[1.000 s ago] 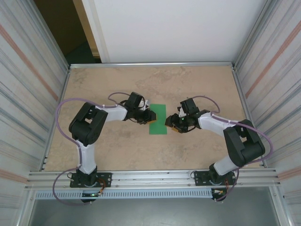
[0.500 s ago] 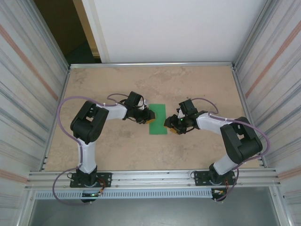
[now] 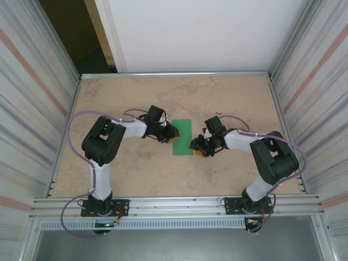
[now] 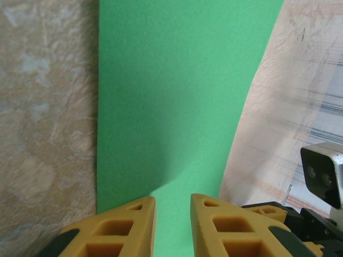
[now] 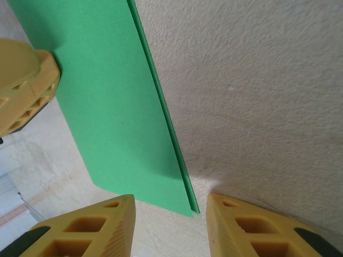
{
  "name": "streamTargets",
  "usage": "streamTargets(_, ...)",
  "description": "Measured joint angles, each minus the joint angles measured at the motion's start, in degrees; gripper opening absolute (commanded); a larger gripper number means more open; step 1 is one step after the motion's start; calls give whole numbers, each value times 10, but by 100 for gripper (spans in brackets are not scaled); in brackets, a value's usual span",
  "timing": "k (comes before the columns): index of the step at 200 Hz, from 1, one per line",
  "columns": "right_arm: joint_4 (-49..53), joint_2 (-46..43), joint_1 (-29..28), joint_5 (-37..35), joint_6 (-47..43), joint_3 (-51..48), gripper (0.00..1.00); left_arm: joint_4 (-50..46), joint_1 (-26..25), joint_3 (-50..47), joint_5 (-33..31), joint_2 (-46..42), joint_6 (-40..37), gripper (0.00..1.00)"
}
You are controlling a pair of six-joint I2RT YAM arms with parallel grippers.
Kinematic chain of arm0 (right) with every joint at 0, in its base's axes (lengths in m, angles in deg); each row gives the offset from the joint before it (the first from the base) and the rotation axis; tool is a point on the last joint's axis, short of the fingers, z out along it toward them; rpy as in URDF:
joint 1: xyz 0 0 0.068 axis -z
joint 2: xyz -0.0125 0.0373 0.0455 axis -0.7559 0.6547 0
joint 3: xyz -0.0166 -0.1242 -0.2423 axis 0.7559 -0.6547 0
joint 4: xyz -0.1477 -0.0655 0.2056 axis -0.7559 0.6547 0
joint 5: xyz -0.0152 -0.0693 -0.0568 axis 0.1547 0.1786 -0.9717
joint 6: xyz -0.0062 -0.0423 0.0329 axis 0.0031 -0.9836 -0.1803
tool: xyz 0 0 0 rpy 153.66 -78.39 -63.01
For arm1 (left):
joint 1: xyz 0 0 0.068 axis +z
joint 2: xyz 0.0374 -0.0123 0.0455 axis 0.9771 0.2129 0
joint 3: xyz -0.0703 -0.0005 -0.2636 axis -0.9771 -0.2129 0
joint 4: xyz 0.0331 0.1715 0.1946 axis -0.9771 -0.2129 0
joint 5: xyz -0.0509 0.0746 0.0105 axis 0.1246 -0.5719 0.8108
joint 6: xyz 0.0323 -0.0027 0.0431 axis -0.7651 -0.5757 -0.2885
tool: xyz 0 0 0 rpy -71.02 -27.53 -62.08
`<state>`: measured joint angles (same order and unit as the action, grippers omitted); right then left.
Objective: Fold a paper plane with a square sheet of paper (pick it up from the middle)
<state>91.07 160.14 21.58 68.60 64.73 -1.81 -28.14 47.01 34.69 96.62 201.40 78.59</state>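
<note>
Green sheet of paper [image 3: 182, 137] lies flat mid-table [image 3: 136, 179], a tall rectangle, two layers showing along its right edge. Left gripper [image 3: 173, 133] low at the sheet's left edge, jaws a narrow gap apart over the green. Right gripper [image 3: 196, 147] at the near right corner, jaws apart, straddling the edge, nothing clamped.

This is a robotics lab cell, a boxed-in test rig. The desk [image 3: 136, 179] has a mottled stone-look top. Ribbed panel walls [image 3: 32, 119] close off both its sides, and a plain white board [image 3: 201, 32] stands behind it. Along the desk's near edge runs an aluminium rail [image 3: 174, 204], with the left arm [image 3: 100, 147] and the right arm [image 3: 272, 163] bolted to it. Purple cables [image 3: 70, 128] loop above the desk.
</note>
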Motion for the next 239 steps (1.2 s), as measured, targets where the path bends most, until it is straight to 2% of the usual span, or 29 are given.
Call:
streamTargets(56,3,2,-11,0,-2,2,30,-5,2,3,4,1,-3,24)
streamTargets(94,6,2,-11,-1,-2,2,30,-46,-4,22,-1,1,-13,25)
streamTargets(180,10,2,-19,-4,-2,10,33,-74,-8,43,-2,14,-15,24)
streamTargets(239,-32,2,-16,-2,-13,10,38,-92,-8,54,-2,18,-20,24)
